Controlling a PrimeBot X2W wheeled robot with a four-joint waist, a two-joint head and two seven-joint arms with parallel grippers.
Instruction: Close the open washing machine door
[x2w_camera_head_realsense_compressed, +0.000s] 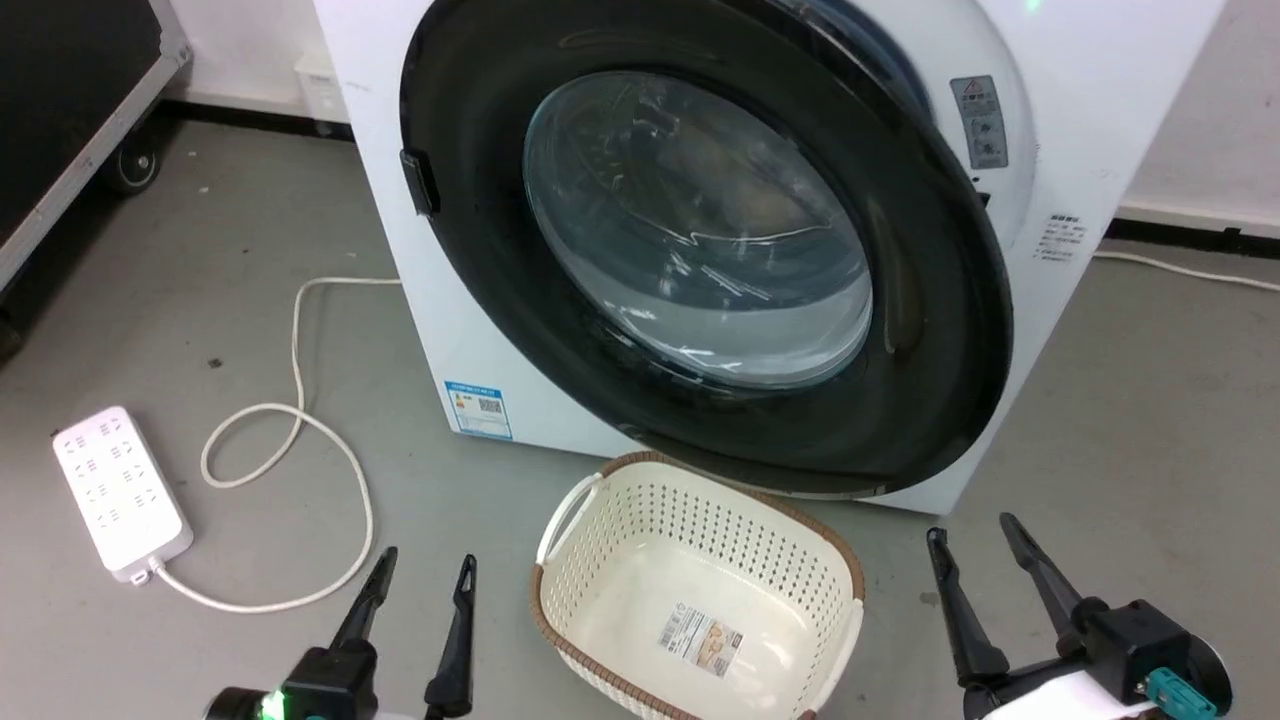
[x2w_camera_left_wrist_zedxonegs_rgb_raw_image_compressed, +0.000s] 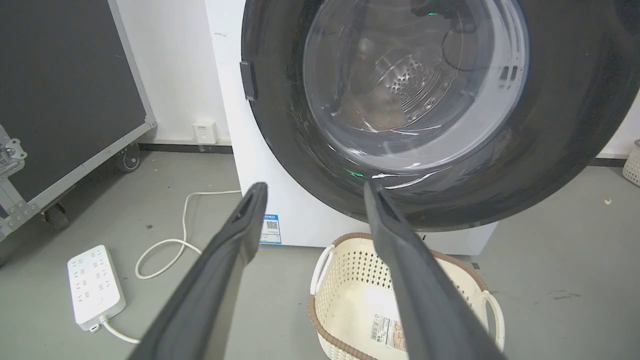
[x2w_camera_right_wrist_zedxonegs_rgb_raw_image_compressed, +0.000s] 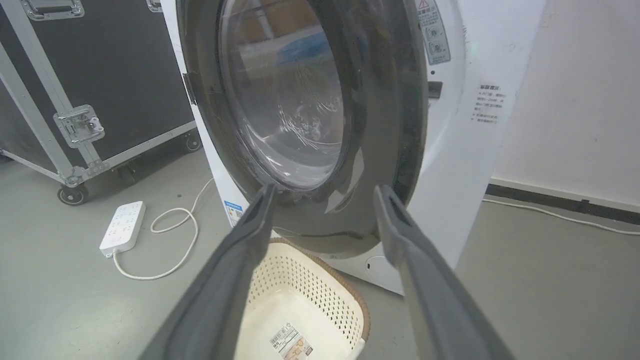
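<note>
- We see the washing machine door (x2w_camera_head_realsense_compressed: 930, 330) with a glossy black rim around a clear glass centre streaked with pale reflections.
- The washer body (x2w_camera_head_realsense_compressed: 420, 300) is white, with a small blue-edged label (x2w_camera_head_realsense_compressed: 478, 408) low on its front.
- The laundry basket (x2w_camera_head_realsense_compressed: 700, 540) is cream, patterned with rows of small holes and trimmed with a brown rim.
- The power strip (x2w_camera_head_realsense_compressed: 120, 490) and its cable (x2w_camera_head_realsense_compressed: 296, 340) are white.
- The floor (x2w_camera_head_realsense_compressed: 1150, 400) is plain grey.
- The flight case (x2w_camera_right_wrist_zedxonegs_rgb_raw_image_compressed: 115, 65) is black with silver metal edging.
- We see dark, near-black fingers on the left end effector (x2w_camera_head_realsense_compressed: 429, 556) and the right end effector (x2w_camera_head_realsense_compressed: 972, 528). A green light glows at the left one's base, and a teal connector sits on the right one.
</note>
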